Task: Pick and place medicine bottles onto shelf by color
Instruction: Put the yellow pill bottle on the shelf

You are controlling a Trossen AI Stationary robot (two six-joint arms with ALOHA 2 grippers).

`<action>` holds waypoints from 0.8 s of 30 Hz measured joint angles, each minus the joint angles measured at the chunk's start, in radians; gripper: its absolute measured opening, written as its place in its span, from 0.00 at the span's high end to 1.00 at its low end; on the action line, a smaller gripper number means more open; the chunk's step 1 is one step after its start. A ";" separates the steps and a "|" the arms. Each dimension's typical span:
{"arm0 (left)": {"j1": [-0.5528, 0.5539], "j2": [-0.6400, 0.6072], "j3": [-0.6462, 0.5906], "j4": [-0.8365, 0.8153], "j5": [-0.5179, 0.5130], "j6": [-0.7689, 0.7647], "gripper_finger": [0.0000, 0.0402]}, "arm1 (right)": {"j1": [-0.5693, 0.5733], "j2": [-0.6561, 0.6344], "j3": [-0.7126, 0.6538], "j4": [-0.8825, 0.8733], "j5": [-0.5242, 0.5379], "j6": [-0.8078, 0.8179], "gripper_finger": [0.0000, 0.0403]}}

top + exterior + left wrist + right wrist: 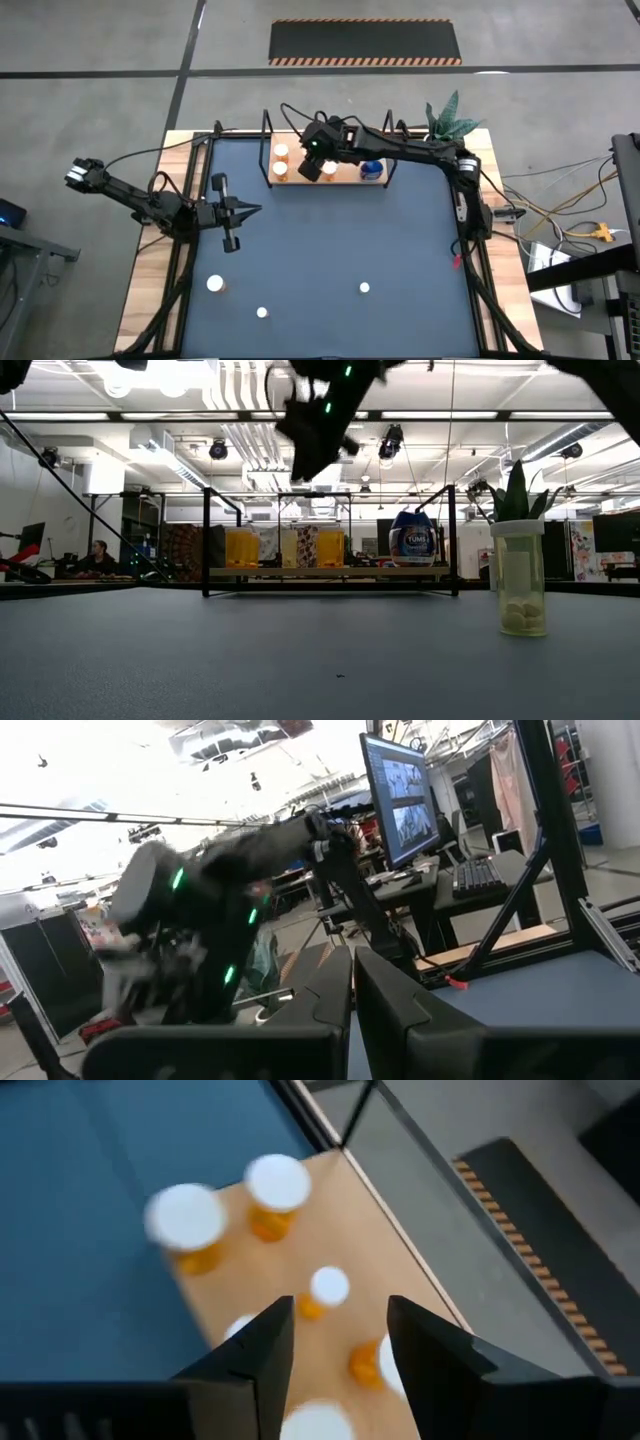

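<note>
The right gripper [335, 1342], jaws spread and empty, hangs over the shelf [345, 178] at twelve o'clock, above crowded orange bottles [275, 1195]. Dropping carelessly could topple them. The left gripper [236, 211], pressed shut, waits at nine. Only the low view shows the blue bottle's [412, 540] label; only the high view shows all the loose bottles [215, 284] near six.

The right gripper [312, 165] hangs above the shelf [345, 180], over the bottles standing on its left part. Another bottle [372, 169] stands on the shelf to the gripper's right. Three more bottles [215, 285] stand well apart from it, on the mat's [330, 240] near side.
</note>
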 joint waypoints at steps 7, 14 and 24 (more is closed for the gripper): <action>0.000 0.000 0.000 0.001 0.000 0.000 1.00 | 0.153 -0.203 -0.123 -0.083 -0.007 -0.008 0.67; 0.000 0.006 0.000 0.017 0.000 -0.009 1.00 | 0.348 -0.416 -0.373 -0.080 -0.010 0.086 0.69; 0.000 0.086 0.000 0.128 0.000 -0.010 1.00 | 0.590 -0.609 -0.644 -0.043 -0.008 0.281 0.59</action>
